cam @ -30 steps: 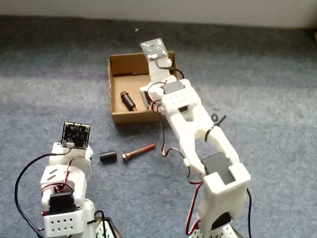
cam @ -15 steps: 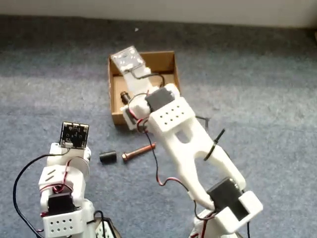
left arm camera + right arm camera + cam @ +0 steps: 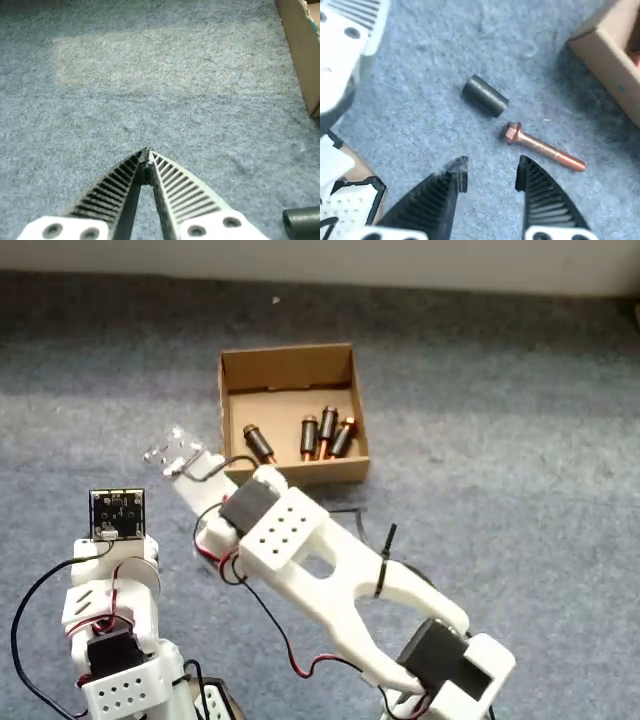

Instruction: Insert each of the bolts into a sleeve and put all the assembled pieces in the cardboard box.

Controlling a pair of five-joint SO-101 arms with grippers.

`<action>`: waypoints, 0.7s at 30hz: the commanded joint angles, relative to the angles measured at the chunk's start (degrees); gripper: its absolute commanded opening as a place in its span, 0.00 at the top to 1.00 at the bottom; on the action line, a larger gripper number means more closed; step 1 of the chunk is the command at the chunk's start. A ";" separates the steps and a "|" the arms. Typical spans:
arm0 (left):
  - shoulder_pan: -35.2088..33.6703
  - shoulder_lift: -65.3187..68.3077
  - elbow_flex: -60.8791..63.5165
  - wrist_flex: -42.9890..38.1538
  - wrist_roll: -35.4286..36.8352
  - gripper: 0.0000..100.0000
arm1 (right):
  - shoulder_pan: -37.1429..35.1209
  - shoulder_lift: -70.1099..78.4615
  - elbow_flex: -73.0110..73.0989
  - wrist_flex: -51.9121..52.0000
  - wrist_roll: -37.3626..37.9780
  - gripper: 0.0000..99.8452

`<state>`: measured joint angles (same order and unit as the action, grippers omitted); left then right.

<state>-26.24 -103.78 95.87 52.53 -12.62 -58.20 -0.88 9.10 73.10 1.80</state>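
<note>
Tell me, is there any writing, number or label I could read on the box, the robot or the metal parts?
No readable text anywhere.
The cardboard box is plain; the bolt and sleeve bear no visible marks.
Any print on the black circuit board in the high view is too small to read.

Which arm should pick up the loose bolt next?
Right. The right gripper is open and hangs close over the bolt, next to the sleeve. The left gripper is shut, with the sleeve off to its side.
</note>
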 commanded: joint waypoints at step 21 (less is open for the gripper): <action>-1.89 -0.57 -3.56 -1.14 4.48 0.99 | 0.75 -2.51 10.42 -21.32 5.45 0.84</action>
<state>-26.33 -103.87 95.25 52.44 -11.38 -59.08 -0.79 19.91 52.88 6.90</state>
